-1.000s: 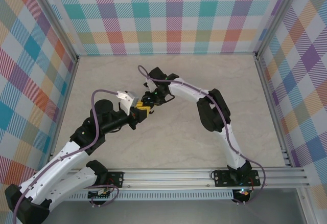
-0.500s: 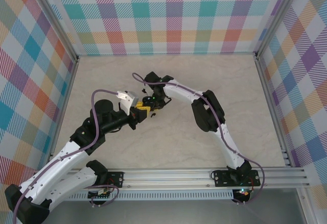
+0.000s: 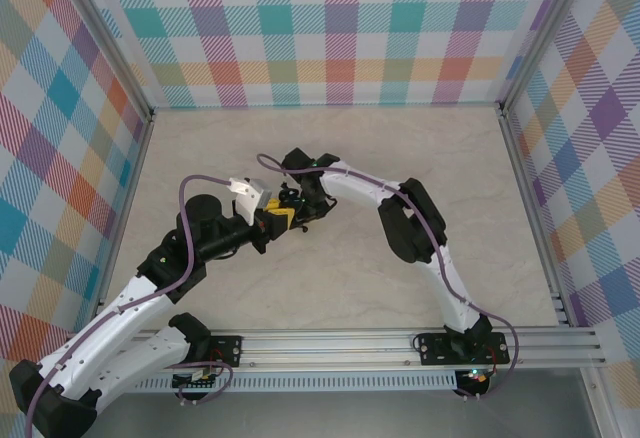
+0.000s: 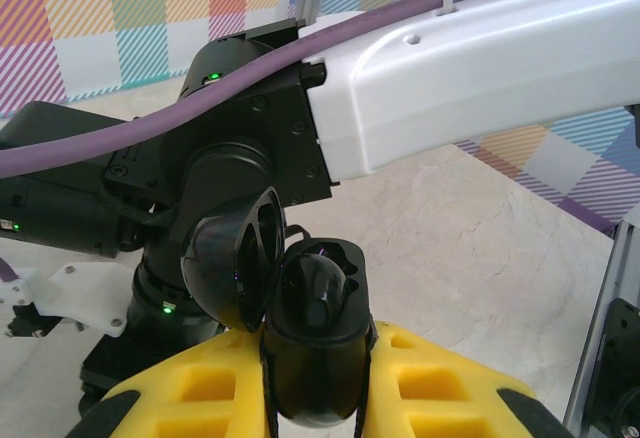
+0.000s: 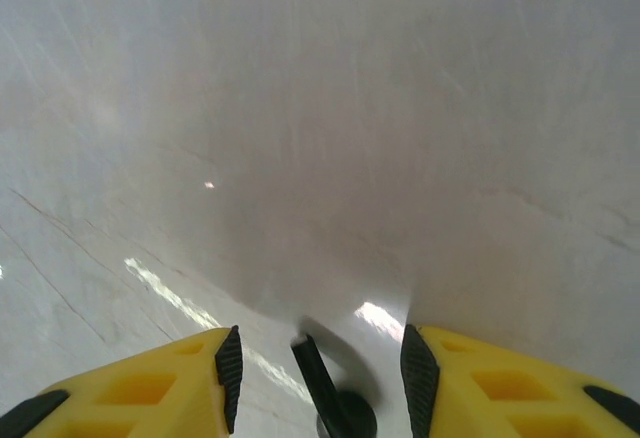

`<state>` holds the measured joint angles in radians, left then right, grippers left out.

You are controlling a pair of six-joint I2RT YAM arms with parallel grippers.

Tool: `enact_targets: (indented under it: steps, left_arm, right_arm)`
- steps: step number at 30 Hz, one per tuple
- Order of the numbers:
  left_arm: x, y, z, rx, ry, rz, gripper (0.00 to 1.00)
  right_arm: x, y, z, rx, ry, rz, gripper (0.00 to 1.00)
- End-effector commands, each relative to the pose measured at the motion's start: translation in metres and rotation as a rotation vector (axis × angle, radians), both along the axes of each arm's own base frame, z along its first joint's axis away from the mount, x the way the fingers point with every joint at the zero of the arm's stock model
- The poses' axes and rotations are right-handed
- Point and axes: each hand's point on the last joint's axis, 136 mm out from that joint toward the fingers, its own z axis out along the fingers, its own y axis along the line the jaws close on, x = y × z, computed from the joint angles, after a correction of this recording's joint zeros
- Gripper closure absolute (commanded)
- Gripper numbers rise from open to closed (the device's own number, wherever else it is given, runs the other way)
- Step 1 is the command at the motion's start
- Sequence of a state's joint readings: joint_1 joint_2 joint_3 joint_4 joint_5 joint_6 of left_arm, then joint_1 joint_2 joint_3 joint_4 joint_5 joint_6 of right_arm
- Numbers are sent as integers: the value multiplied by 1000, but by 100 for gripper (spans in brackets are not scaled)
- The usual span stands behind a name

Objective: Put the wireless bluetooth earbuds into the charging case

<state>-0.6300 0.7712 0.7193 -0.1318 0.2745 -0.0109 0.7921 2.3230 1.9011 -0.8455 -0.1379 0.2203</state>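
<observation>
1. Plaid walls (image 3: 340, 38) in pastel checks enclose a pale marbled table (image 3: 420, 158) on three sides.
2. The yellow fingers of the left gripper (image 4: 318, 348) are seen clamped on a black charging case (image 4: 318, 303), its lid swung open to one side.
3. The case is found left of the table's middle, well apart from every edge.
4. The fingers of the right gripper (image 5: 317, 358) are spread apart, and a black earbud (image 5: 330, 398) is seen in the gap between the pads. Contact with either pad cannot be told.
5. In the top view, the right gripper is placed just beside the left gripper and the case.
6. Both arms are bent inward from the table's near edge.
</observation>
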Motion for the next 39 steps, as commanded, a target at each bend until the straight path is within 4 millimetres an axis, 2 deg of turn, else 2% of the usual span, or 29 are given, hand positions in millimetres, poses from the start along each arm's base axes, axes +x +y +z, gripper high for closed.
enact_targets:
  steps: [1,8,11,13,20,31,35,39]
  left_arm:
    - [-2,-2,7,-17,-2,-6,81]
    - [-2,-2,6,-16,0,-4,81]
    - [-2,-2,7,-17,-1,-2,81]
    - [-1,-2,6,-14,3,-1,81]
    - [1,-4,6,-9,9,-7,81]
    - [2,-9,5,-17,20,-19,81]
    - [3,-10,5,-22,27,-21,81]
    - [4,-11,3,-21,32,-21,81]
  right_arm:
    - [-13,-15,4,-60,19,12,53]
    - [-19,-21,-10,-121,-4,58,60]
    - [-20,-26,-14,-164,-26,66,69]
    - [-20,-30,-15,-182,-34,63,74]
    - [-26,-59,-14,-265,-66,65,81]
    - [-38,-123,-3,-371,-94,38,80]
    - [-35,-134,1,-374,-100,15,76]
    - [-33,-129,13,-329,-108,-13,64]
